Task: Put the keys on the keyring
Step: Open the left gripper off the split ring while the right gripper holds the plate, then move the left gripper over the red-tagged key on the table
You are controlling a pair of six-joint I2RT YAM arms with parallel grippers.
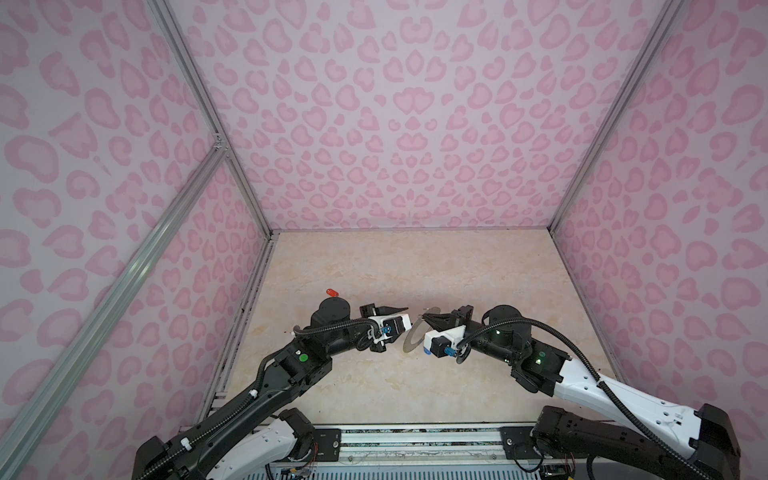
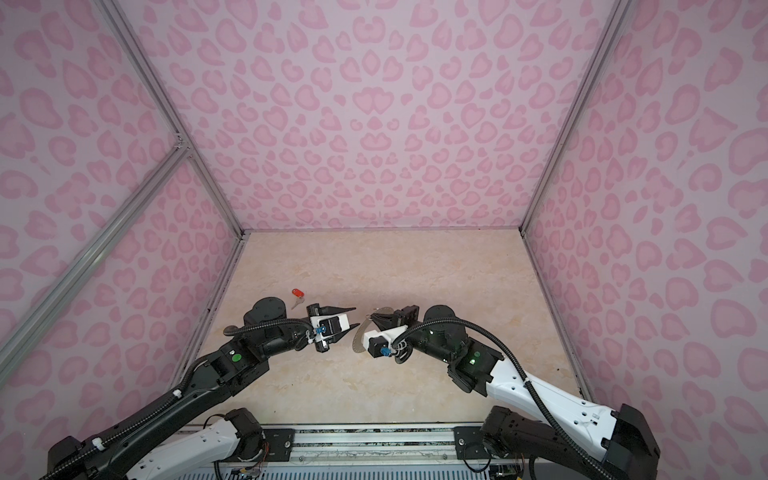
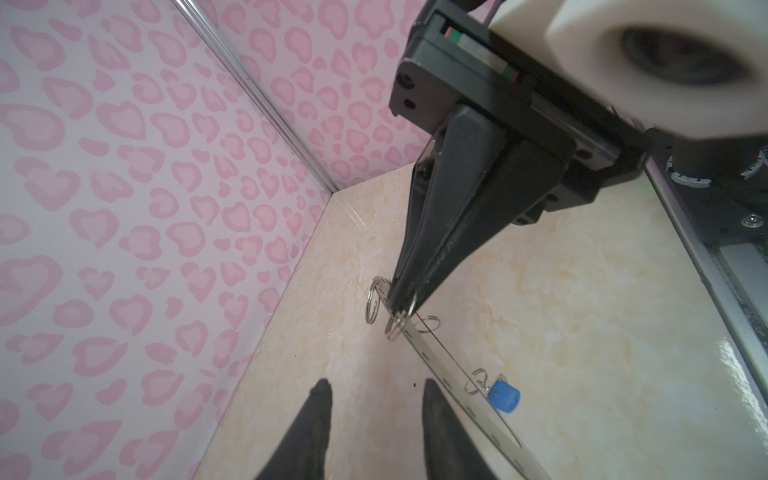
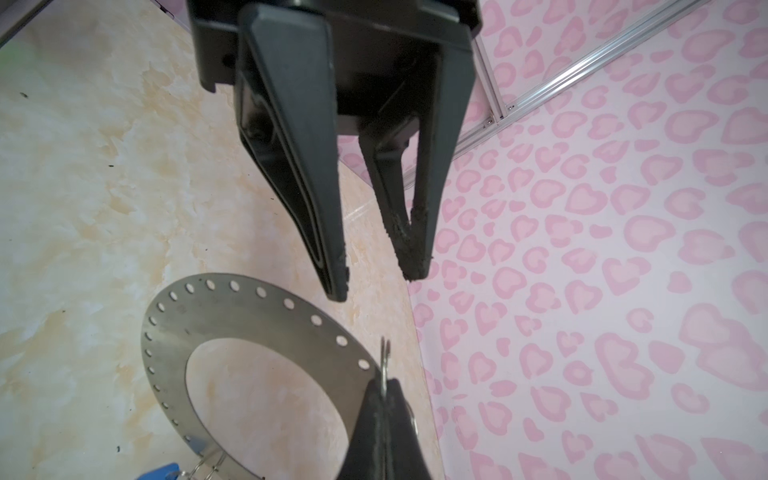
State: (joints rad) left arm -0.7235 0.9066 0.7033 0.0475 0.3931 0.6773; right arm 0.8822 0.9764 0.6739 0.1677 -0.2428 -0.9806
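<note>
Two grippers: the right gripper (image 4: 384, 399) and the left gripper (image 4: 376, 278) meet tip to tip over the middle of the table, near each other but apart.
Right jaws: pressed together and clamped on the rim of the flat grey metal ring-shaped keyring (image 4: 249, 316), right beside a small wire loop (image 4: 385, 353) on its edge.
Left jaws: apart, with a clear gap and nothing between them. The tips stand just off the clamped stretch of rim and do not touch it.
Keyring: held by the right gripper and steeply tilted. It shows edge-on in the left wrist view and as a thin crescent in both top views; whether its low edge meets the tabletop I cannot tell.
Rim: a row of tiny holes runs round it, and more wire loops hang off the edge close to the grip.
Blue key: the small silver metal key with a blue oval plastic tag (image 3: 504, 397) hangs from a loop on the rim, further along from the grip — its blade hardly shows.
Red key: the small silver metal key with a red-orange oval plastic tag (image 2: 296, 292) lies flat on the table just beyond the left arm's round black joint (image 2: 270, 309), well apart from the keyring and touched by neither gripper.
Table: marbled beige tabletop (image 1: 415, 266).
Walls: pale panels with pink heart-shaped spots (image 1: 415, 124), set in aluminium rails.
</note>
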